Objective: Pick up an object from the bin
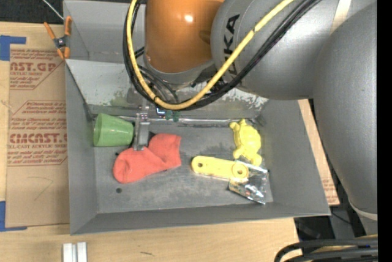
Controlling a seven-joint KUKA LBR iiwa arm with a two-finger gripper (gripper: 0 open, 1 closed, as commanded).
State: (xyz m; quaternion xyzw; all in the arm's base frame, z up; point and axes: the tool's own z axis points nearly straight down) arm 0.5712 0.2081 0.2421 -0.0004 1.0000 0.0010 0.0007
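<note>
My gripper (141, 139) hangs below the orange dome at the left of the bin floor. Its tip comes down in the narrow space between a green plastic cup (112, 130) and a red cloth sock (147, 158). The cup lies on its side against the left wall, just left of the tip. The sock lies crumpled just right of and below the tip, and its upper left edge meets the tip. Nothing shows held in the gripper.
A flat yellow plastic piece (214, 166) lies right of the sock. A yellow toy figure (247, 141) lies further right, with a small clear plastic bag (251, 184) below it. The arm and its dome cover the back of the bin.
</note>
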